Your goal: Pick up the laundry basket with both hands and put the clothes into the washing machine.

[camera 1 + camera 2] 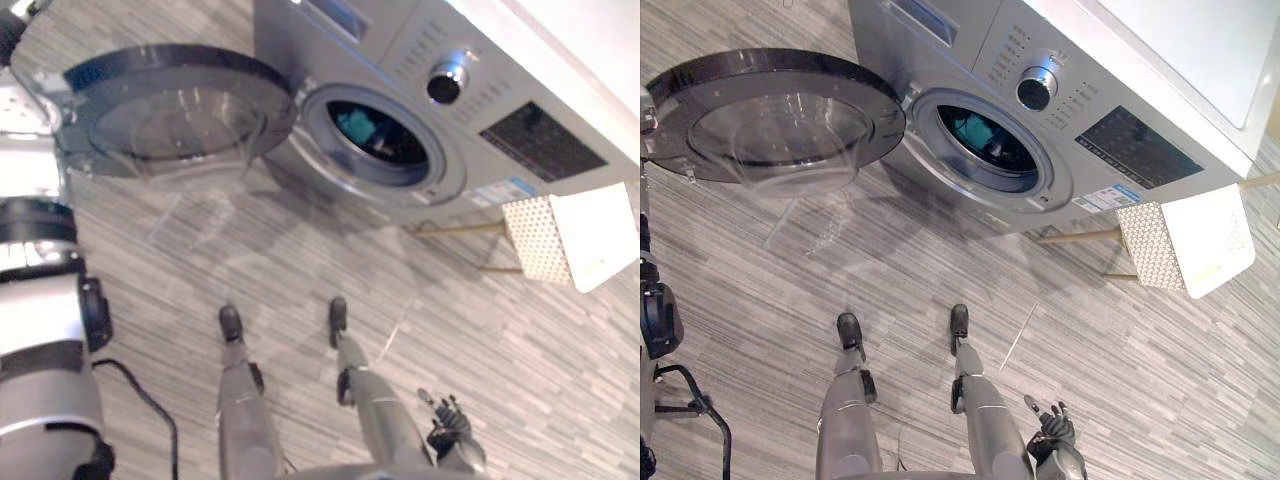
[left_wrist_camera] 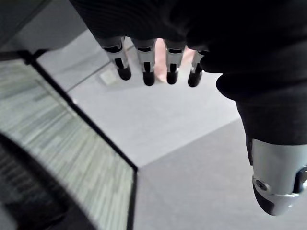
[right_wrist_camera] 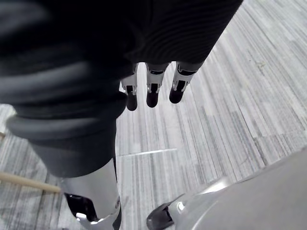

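Observation:
The silver washing machine (image 1: pixel 480 80) stands ahead with its round door (image 1: pixel 170 110) swung wide open to the left. Teal cloth (image 1: pixel 358 125) lies inside the drum (image 1: pixel 985 140). A white perforated laundry basket (image 1: pixel 560 240) sits on a wooden chair to the right of the machine, apart from both hands. My right hand (image 1: pixel 1052 432) hangs low at the lower right, fingers (image 3: pixel 152 93) relaxed and holding nothing. My left hand (image 2: pixel 144 19) is raised on the left side, its fingers (image 2: pixel 147 72) straight with nothing in them.
Thin wooden chair legs stand on the floor between the machine's base and the basket. The open door juts out over the striped grey floor (image 1: pixel 300 260) on the left. Bare floor lies between me and the machine.

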You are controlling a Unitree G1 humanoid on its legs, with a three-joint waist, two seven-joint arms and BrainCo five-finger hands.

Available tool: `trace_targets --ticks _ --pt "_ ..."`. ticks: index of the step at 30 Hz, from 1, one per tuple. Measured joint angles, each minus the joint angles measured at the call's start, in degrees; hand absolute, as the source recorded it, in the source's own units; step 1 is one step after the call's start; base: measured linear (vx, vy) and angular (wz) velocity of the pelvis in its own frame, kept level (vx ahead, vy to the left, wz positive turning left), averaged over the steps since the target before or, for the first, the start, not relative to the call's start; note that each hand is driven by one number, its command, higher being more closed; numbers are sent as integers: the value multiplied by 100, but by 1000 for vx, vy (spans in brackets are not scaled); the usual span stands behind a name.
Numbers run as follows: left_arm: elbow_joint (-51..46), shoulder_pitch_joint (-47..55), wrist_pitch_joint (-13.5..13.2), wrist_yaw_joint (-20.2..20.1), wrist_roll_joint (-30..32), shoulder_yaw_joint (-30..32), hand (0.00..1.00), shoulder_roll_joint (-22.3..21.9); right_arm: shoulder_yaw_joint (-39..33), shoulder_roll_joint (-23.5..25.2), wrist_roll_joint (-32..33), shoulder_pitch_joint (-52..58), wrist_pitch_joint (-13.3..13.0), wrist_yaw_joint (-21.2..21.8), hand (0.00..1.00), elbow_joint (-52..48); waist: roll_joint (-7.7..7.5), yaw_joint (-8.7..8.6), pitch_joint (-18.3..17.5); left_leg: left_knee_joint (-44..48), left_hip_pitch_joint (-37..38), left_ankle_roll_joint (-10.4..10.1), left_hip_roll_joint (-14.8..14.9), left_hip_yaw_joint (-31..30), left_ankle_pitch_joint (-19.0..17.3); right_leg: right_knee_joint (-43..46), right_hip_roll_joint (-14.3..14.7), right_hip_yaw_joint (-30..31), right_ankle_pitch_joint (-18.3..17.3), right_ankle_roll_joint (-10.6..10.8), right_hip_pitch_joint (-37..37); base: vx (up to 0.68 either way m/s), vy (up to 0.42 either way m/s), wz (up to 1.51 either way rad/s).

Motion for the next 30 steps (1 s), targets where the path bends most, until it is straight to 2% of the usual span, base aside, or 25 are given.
trace_targets --ticks 3,4,8,12,13,14,15,17,18,20,21,22,23,24,25,27,28,29,30 --pt "293 5 9 -219 -9 -4 0 -296 118 -8 50 2 -10 -2 0 -70 -36 -7 16 117 -207 -24 92 -102 -2 -2 82 -24 1 -1 -113 -43 52 -2" --pt "368 78 -147 -116 64 55 0 -385 114 -14 61 2 -7 -1 0 -81 -40 12 19 190 -275 -46 134 -111 -19 -1 115 -19 1 -1 -153 -47 62 -16" --pt "422 469 -380 -783 -37 16 0 -340 102 -77 41 8 75 132 0 -69 -19 166 25 419 -259 -81 232 -45 -138 -1 181 28 0 0 -103 -31 64 -12" --pt "473 983 -462 -940 -115 -88 0 -478 94 -81 -33 6 195 170 0 -36 1 182 23 566 -36 -27 269 -68 -332 -9 191 36 -1 1 197 -8 68 8" --pt "497 1219 -462 -1004 -124 -244 0 -598 54 -95 -88 -25 245 213 0 -39 45 223 24 564 137 -1 295 -47 -350 -9 189 23 -48 53 361 10 48 15" --pt "502 1343 -454 -1039 -127 -324 0 -710 15 -112 -122 -45 277 231 0 -19 88 246 4 561 208 1 308 -25 -349 64 164 -16 -170 191 422 37 37 52" --pt "415 1802 -456 -1271 -113 -679 0 -1051 -131 -154 -277 -101 356 245 0 68 211 282 -98 584 429 -2 231 112 -350 608 86 -134 -780 341 465 36 16 50" --pt "409 2281 -434 -1402 -114 -979 0 -1217 -134 -215 -374 -138 386 284 0 52 318 334 -225 522 604 -7 172 174 -351 640 64 -137 -797 343 549 64 0 17" --pt "578 2844 -281 -1528 -114 -1377 0 -1418 -167 -258 -482 -234 393 357 0 54 430 331 -379 384 856 -6 118 325 -351 558 -5 -53 -825 376 713 73 -12 -10" --pt "658 3213 -177 -1849 -128 -1853 0 -1718 -177 -255 -512 -275 408 386 0 63 428 311 -408 240 1205 -6 -57 429 -351 497 -184 66 -1070 582 983 48 -9 2" --pt "686 3367 -160 -2067 -128 -2270 0 -1953 -234 -231 -532 -260 427 413 0 113 402 292 -483 179 1334 -9 -246 513 -345 551 -300 101 -1255 577 1036 23 27 -4" --pt "886 3521 -185 -2273 -187 -2930 0 -2430 -386 -229 -576 -275 441 502 0 338 323 250 -633 28 1543 -9 -517 585 -345 598 -503 237 -1533 676 1059 -10 38 -11" --pt "944 3547 -193 -2339 -236 -3085 0 -2577 -391 -237 -590 -279 441 512 0 444 266 164 -685 -38 1613 -9 -641 605 -343 616 -600 330 -1702 690 1070 -30 12 -19" --pt "1106 3533 -191 -2583 -235 -3566 0 -2754 -414 -253 -662 -338 470 521 0 638 215 -118 -744 -149 1751 -21 -792 708 -323 666 -702 489 -1936 563 1075 -53 -11 -35" --pt "1305 3471 -156 -2823 -232 -4076 0 -2949 -489 -235 -717 -365 504 523 0 750 186 -373 -764 -364 2017 -65 -901 864 -247 691 -714 713 -2001 609 1080 -57 -15 -52" --pt "1477 3390 -122 -3061 -251 -4346 0 -3241 -571 -220 -748 -346 520 524 0 857 93 -642 -830 -654 2388 -68 -1003 1196 -240 606 -695 1098 -2015 625 1128 -30 -4 -107" --pt "1535 3272 -125 -3128 -295 -4336 0 -3508 -620 -249 -761 -254 526 532 0 855 135 -755 -888 -910 2648 -70 -955 1458 -240 406 -630 1406 -2246 956 1190 -30 -24 -158" --pt "1542 3063 -174 -3140 -408 -4303 0 -3699 -658 -331 -809 -155 520 539 0 848 356 -944 -924 -1050 2690 -85 -754 1696 -207 475 -447 1483 -2166 640 1196 -7 -16 -135" --pt "1542 2846 -236 -3125 -527 -4273 0 -3787 -722 -334 -855 14 519 541 0 830 340 -1037 -949 -1095 2774 -184 -755 1823 -148 709 -409 1587 -2127 519 1303 42 0 -74"
